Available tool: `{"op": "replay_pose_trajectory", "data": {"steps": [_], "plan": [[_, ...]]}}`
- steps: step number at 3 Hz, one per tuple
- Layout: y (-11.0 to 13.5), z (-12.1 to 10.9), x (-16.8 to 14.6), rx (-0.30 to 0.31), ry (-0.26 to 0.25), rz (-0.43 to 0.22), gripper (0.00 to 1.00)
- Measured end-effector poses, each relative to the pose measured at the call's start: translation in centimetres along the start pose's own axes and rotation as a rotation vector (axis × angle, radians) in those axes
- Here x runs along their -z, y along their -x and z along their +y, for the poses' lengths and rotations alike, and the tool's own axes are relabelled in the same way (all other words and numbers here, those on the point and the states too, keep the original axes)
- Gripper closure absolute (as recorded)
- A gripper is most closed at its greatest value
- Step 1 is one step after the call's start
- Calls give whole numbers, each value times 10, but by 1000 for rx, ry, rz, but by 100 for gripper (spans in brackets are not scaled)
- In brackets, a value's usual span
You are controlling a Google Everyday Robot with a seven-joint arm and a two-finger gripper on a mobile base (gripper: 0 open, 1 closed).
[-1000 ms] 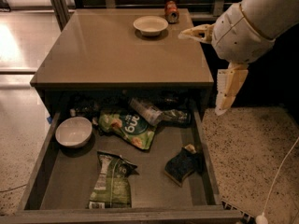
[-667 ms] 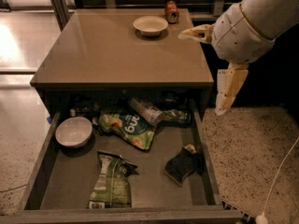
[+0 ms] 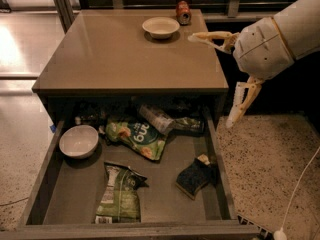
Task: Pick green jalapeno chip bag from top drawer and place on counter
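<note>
The green jalapeno chip bag (image 3: 118, 194) lies crumpled at the front left of the open top drawer (image 3: 150, 231), its white-and-black strip along its left side. The tan counter (image 3: 115, 54) sits above the drawer. My gripper (image 3: 210, 79) hangs at the counter's right edge, above and to the right of the drawer. It is open and empty, with one finger (image 3: 207, 36) over the counter's corner and the other (image 3: 239, 106) pointing down beside the drawer's right wall. It is far from the bag.
In the drawer are a white bowl (image 3: 78, 141) at the left, a brighter green bag (image 3: 135, 136), a clear wrapper (image 3: 159, 118), a dark bag (image 3: 189, 125) and a dark sponge-like item (image 3: 195, 176). On the counter are a white bowl (image 3: 160, 27) and a can (image 3: 183, 12). A white cable (image 3: 300, 184) crosses the floor at the right.
The gripper has shifted only slightly. Nothing in the drawer or on the counter has moved.
</note>
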State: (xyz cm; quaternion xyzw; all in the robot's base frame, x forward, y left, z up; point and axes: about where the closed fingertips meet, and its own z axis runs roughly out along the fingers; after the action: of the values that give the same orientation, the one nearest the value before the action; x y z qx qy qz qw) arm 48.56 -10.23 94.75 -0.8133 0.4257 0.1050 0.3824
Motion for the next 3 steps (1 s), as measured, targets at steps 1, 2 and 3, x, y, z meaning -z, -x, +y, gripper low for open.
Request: {"op": "replay_pose_trajectory", "data": {"steps": [1, 2, 3], "plan": [[1, 3, -3, 34, -18, -68, 0], [1, 3, -4, 41, -19, -64, 0], [3, 3, -7, 65, -10, 83, 0]]}}
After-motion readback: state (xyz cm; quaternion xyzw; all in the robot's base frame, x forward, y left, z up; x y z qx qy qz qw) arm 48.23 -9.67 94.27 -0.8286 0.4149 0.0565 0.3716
